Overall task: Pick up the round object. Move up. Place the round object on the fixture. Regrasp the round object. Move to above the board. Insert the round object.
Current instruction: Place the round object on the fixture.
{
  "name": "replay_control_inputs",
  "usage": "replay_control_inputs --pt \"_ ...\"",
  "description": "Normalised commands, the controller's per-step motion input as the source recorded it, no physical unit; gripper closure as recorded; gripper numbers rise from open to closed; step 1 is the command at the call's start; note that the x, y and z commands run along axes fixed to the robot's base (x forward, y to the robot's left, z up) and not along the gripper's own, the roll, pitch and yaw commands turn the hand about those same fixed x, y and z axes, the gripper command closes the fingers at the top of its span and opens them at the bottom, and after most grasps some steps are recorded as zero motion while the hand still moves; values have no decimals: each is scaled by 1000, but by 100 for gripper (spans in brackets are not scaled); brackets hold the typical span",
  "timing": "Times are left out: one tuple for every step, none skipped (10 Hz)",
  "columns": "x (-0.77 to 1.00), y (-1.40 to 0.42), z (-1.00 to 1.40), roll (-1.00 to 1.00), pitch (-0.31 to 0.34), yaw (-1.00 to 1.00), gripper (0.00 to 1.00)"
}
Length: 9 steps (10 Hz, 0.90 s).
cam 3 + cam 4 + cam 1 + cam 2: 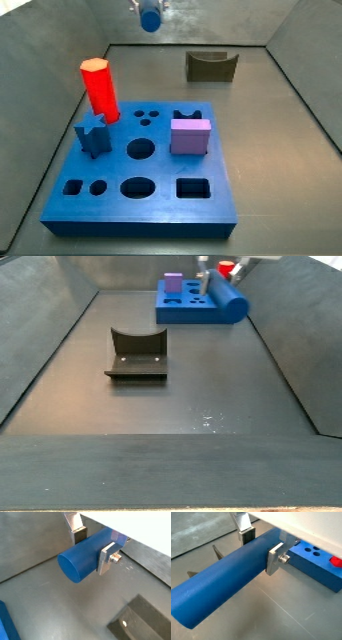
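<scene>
My gripper is shut on the round object, a smooth blue cylinder held lying sideways between the silver fingers, well above the floor. It shows the same way in the other wrist view, gripper and cylinder. In a side view the cylinder hangs high at the back, left of the fixture. In a side view the cylinder is up beside the board, past the fixture. The board lies in front. The fixture shows below in a wrist view.
On the board stand a red hexagonal peg, a short blue star peg and a purple block. Grey walls enclose the floor. The board's end with the red peg top shows in a wrist view.
</scene>
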Motion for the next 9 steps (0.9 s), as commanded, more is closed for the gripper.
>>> replay_control_inputs --pt "1000 -77 -172 120 22 -147 100" --pt "1000 -74 -166 111 23 -93 100" --pt "1000 -67 -158 113 22 -57 100" --pt "1000 -63 -151 120 22 -32 100" --pt "1000 -58 -141 130 25 -7 100" --pt "1000 -55 -135 139 31 6 100" --pt "1000 31 444 -1000 100 -44 100" --pt "1000 37 471 -1000 103 -44 100" --pt "1000 60 438 -1000 122 -59 100"
